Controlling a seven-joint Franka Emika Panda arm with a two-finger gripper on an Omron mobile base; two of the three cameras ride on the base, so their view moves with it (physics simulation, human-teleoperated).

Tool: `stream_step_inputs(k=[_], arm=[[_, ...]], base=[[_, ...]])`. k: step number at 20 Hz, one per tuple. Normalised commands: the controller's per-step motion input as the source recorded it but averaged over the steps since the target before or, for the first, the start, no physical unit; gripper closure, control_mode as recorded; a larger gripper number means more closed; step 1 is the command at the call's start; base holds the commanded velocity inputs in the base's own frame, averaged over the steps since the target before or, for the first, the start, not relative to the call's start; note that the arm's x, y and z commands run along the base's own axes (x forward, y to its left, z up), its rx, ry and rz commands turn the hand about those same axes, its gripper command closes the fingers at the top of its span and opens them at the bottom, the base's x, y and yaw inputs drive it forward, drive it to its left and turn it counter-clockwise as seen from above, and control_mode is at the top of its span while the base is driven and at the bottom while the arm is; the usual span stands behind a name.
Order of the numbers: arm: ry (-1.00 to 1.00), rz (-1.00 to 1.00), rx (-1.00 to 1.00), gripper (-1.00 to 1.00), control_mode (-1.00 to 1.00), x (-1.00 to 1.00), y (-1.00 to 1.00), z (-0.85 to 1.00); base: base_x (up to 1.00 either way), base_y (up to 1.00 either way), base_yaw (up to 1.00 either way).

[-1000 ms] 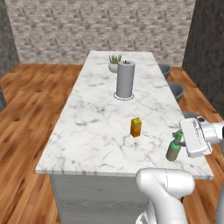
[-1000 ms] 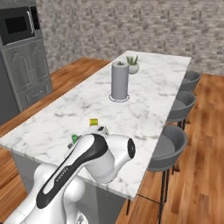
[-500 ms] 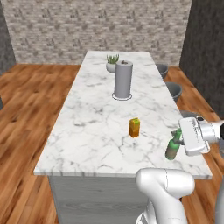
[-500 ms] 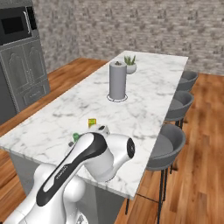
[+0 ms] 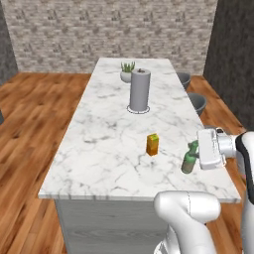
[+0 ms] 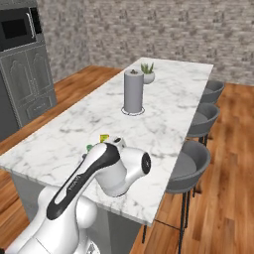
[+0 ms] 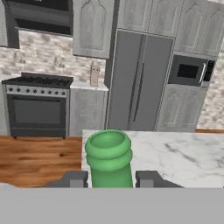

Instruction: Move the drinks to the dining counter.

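At the lower right of the left base view, the gripper [image 5: 197,155] is clamped on the neck of the green bottle [image 5: 189,158], which stands upright near the right-hand edge of the dining counter [image 5: 109,139]. From the hand view, the two dark fingertips [image 7: 74,179] sit tight against either side of the bottle's neck, just below its open green mouth, low in the middle of the frame. Whether the bottle's base already touches the marble cannot be told from these pictures.

Toward the middle of the left base view, the orange carton [image 5: 152,144] stands on the same counter, near the bottle but clearly apart from it. Farther up the frame sit a grey paper towel roll [image 5: 139,90] on its round stand and, beyond it, a small potted plant [image 5: 127,72].

The step in hand looks like setting this drink down. To do it well, the bottle should stay vertical and be lowered until its base rests flat on the marble before the jaws part. It stands close to the counter's edge, so a spot slightly inward would be safer. The fingers should then spread evenly and the hand lift straight up, so the neck is not nudged and the tall, narrow bottle does not tip toward the carton or off the side.
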Motion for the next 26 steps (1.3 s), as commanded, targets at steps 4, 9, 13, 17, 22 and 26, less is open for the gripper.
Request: stream_step_inputs(k=[4, 9, 13, 17, 22, 26], arm=[[0.00, -0.03, 0.00, 1.00, -1.00, 0.53, 0.00, -0.18], [0.00, -0.03, 0.00, 1.00, -1.00, 0.57, 0.00, -0.19], [0.00, -0.03, 0.00, 1.00, -1.00, 0.56, 0.00, -0.18], [0.00, -0.03, 0.00, 1.00, -1.00, 0.48, -0.01, -0.19], [0.00, -0.05, 0.00, 1.00, -1.00, 0.32, -0.10, -0.27], [0.00, -0.04, 0.00, 1.00, -1.00, 0.29, -0.11, -0.33]], base=[[0.00, 0.00, 0.00], [0.00, 0.00, 0.00], [0.00, 0.00, 0.00], [0.00, 0.00, 0.00], [0.00, 0.00, 0.00], [0.00, 0.00, 0.00]])
